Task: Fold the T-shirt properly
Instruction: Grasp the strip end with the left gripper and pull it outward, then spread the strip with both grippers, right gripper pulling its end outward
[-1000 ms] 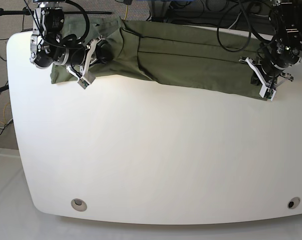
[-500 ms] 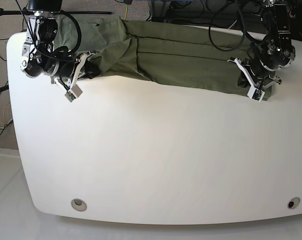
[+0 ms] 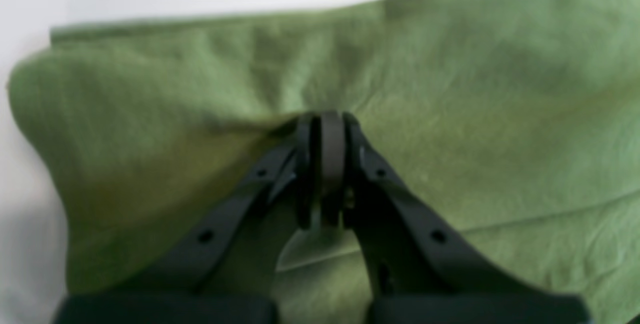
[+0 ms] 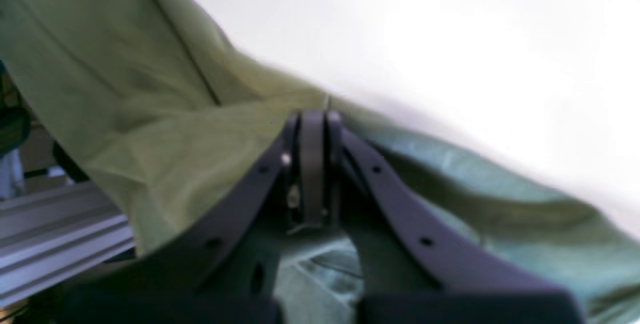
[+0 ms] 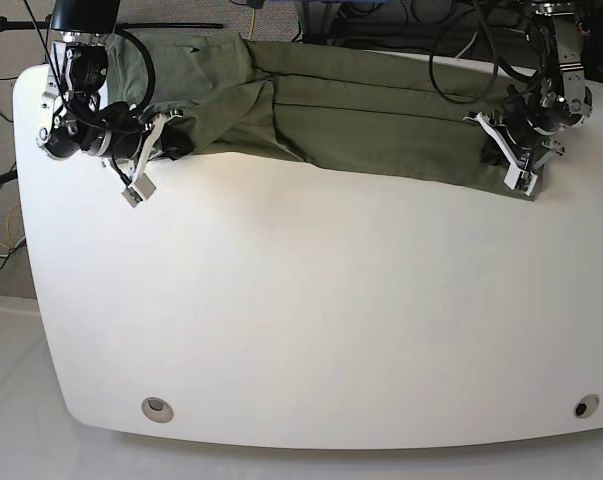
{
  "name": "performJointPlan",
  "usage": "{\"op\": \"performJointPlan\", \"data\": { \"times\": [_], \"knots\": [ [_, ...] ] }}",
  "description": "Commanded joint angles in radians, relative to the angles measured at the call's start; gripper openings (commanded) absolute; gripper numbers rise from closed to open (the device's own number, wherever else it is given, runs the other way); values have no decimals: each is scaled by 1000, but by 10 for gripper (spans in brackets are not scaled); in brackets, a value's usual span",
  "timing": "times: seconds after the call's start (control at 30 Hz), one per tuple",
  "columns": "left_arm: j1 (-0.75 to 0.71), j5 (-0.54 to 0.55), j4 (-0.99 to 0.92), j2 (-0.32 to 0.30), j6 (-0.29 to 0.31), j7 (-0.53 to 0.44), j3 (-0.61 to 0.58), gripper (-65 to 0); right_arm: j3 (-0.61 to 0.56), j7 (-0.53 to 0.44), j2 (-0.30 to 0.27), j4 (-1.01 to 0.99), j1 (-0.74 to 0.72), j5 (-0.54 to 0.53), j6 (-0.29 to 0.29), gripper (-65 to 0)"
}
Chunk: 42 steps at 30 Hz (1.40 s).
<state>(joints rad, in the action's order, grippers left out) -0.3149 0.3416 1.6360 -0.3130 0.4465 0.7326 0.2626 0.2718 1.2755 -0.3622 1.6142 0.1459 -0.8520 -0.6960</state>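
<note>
1. Right gripper (image 5: pixel 139 172), at the left of the base view: its jaws are shut on a pinch of the T-shirt (image 5: pixel 381 120). The right wrist view shows the pads pressed together with olive cloth gathered at the tips (image 4: pixel 312 119). The cloth at this end is lifted and bunched, not flat.

2. T-shirt position: it lies as a long, narrow band along the far edge of the table (image 5: pixel 301 320). Its long axis runs left to right, spanning from one gripper to the other. The far side of the band is at or over the table's rear edge; the exact overhang cannot be determined.

3. Left gripper (image 5: pixel 516 165), at the right of the base view: its jaws are closed on the cloth near the band's near right corner. The left wrist view confirms it, with fabric puckering into the closed tips (image 3: pixel 322 124).

4. Governing relation: each arm holds its own end of the band, so neither is nearer than the other. The garment extends between the grippers and away from the camera.

5. Free room: the whole near half of the table is bare white surface. Judged from this, the available direction for spreading or folding is toward the near edge.

6. Hazard, as a judgement: cables and frame parts crowd the rear edge, so cloth pulled backward may snag or slide off.
</note>
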Motion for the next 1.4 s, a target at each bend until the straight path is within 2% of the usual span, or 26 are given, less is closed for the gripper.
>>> {"op": "performJointPlan", "data": {
  "times": [0.0, 0.3, 0.5, 0.7, 0.83, 1.1, 1.23, 1.37],
  "knots": [
    [6, -14, -10, -16, -4, 13, 4, -648, -2, -33, -17, -17, -22, -11, -2, -650],
    [35, -26, -66, -9, -6, 14, -8, -650, -54, -153, -9, -188, -78, 187, -2, -650],
    [58, -20, -95, -13, -3, -11, -26, -650, -36, -174, 7, -241, -127, 256, -2, -650],
    [82, -19, -117, -12, -2, -19, -53, -650, -33, -194, 15, -267, -154, 279, -2, -650],
    [114, -17, -144, -15, 0, -39, -91, -650, -33, -259, 12, -322, -190, 312, -2, -650],
    [134, -22, -148, -18, -3, -60, -117, -650, -31, -295, 6, -322, -205, 318, -2, -650],
    [122, -14, -136, -17, 2, -44, -91, -650, -44, -258, -16, -245, -171, 265, -2, -650],
    [110, -14, -128, -17, 8, -46, -79, -650, -48, -164, -52, -49, -100, 159, -2, -650]
  ]
}}
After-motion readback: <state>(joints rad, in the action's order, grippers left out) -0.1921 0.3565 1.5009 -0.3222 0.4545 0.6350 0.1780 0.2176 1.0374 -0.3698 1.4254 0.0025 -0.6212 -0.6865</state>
